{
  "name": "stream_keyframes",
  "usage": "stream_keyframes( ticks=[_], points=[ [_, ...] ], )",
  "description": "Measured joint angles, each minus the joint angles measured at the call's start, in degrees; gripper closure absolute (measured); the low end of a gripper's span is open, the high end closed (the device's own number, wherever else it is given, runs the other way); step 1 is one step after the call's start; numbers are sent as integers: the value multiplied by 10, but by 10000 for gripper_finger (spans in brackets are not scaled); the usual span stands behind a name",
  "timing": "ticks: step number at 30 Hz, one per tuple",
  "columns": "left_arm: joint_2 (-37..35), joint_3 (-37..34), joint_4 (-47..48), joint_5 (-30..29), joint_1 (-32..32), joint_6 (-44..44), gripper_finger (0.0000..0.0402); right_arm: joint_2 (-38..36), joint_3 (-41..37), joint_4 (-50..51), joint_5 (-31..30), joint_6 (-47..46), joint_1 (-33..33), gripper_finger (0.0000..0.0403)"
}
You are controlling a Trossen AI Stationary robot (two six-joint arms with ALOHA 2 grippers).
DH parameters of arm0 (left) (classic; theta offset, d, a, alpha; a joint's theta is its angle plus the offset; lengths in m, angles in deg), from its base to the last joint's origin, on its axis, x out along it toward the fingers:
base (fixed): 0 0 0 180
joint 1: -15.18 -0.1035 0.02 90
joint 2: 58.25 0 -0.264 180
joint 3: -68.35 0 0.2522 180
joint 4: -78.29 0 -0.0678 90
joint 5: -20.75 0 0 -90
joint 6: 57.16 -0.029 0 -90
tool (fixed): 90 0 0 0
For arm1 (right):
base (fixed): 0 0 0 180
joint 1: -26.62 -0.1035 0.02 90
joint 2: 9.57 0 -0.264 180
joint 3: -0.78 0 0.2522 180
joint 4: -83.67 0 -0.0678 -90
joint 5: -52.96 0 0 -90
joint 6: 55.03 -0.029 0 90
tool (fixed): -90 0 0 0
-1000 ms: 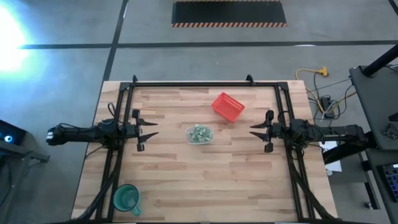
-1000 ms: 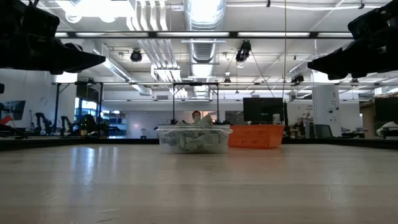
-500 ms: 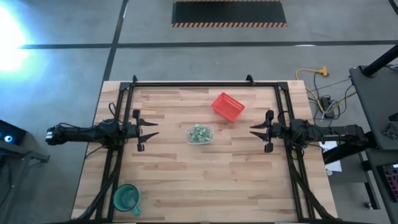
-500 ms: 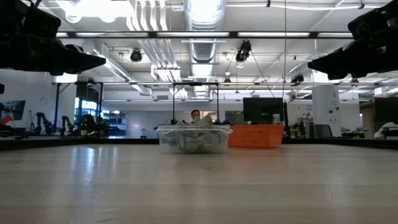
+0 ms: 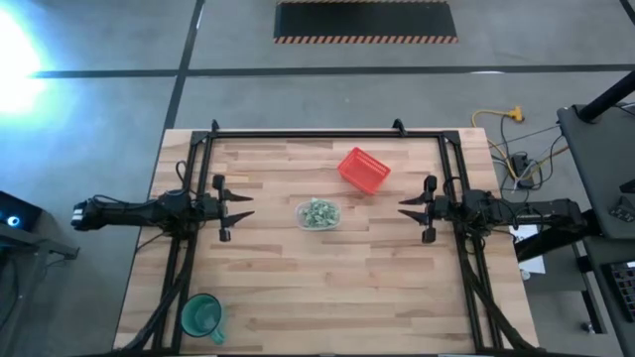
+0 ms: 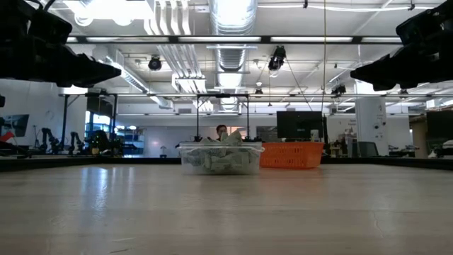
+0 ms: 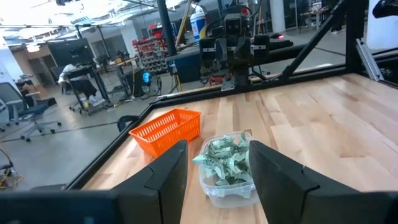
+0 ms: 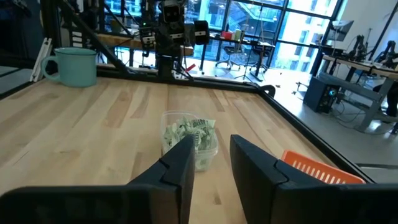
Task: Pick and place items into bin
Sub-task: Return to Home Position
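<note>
From above, a clear tub sits at the middle of the table (image 5: 298, 288), heaped with the items (image 5: 319, 211). No piece shows loose on the boards, though pieces this small could escape this view. The red basket (image 5: 363, 170), likely the bin, lies just beside the tub, toward the far edge, and a green cup (image 5: 201, 315) stands at the near left corner. The left gripper (image 5: 245, 205) hangs by the left edge and the right gripper (image 5: 404, 208) by the right edge, both well apart from the tub and pointed at it.

At table height the 2 arms show only as dark shapes high up, off the boards, with the tub between them.

The left wrist view shows its fingers (image 7: 168, 177) parted with nothing between them. The right wrist view shows its fingers (image 8: 180, 165) the same.

The filling looks not yet begun, and both arms hang still at rest. The next move: bring a gripper, jaws empty, to the tub for an item.
</note>
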Motion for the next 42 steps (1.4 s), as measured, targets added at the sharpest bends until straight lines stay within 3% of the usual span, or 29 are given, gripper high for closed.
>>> stream_keyframes(
  ticks=[42],
  points=[
    [6,0,-1,0,0,0,246,0,0,0,0,1,0,330]
  ],
)
